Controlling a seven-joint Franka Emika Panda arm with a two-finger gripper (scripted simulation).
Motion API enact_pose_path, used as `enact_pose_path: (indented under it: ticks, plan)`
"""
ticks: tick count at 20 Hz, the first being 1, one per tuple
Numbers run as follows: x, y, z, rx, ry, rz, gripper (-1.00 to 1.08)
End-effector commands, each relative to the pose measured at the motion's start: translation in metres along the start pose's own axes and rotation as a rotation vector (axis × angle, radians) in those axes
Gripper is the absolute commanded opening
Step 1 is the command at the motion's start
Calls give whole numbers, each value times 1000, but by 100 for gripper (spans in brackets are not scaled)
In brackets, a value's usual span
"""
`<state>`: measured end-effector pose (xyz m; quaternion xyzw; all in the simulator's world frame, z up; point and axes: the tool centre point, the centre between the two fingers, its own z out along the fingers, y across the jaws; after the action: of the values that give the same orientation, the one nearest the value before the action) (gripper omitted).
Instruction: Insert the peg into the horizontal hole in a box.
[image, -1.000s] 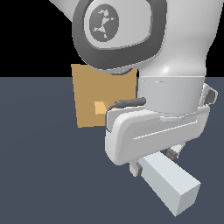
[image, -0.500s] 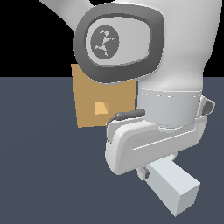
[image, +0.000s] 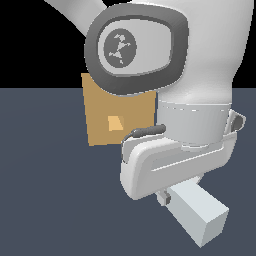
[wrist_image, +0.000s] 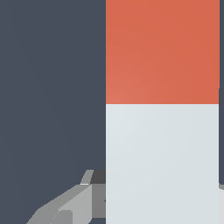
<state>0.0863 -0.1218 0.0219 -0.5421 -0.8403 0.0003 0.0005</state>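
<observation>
One peg (image: 197, 212) low under hand (image: 167, 197), hand's grip unclear, box (image: 117, 112) behind.

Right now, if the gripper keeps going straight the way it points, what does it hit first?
The peg. The gripper points down at it; the wrist view is filled by it, with one finger beside its white part. Contact can't be told.

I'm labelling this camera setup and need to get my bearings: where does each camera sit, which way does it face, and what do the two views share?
Exterior view: off the arm, low and close, facing the box and its hole past the robot's bulky wrist; the gripper and the peg white end fill the foreground.
Wrist view: on the wrist, looking along the gripper at the peg, red-orange part beyond white, over dark floor; one grey finger shows.
Shared: the peg and the gripper; the box appears only in the exterior view.
</observation>
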Motion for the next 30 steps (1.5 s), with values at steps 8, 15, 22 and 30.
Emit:
enact_pose_path:
  ticks: [8,15,22,30]
  plan:
    - [7,-6,-4,0,0,19,-100]
    - [24,-19,-14,0,0,64,-100]
    - [55,-39,-30,-1,0,141,-100]
    - [86,-55,-47,-1,0,216,-100]
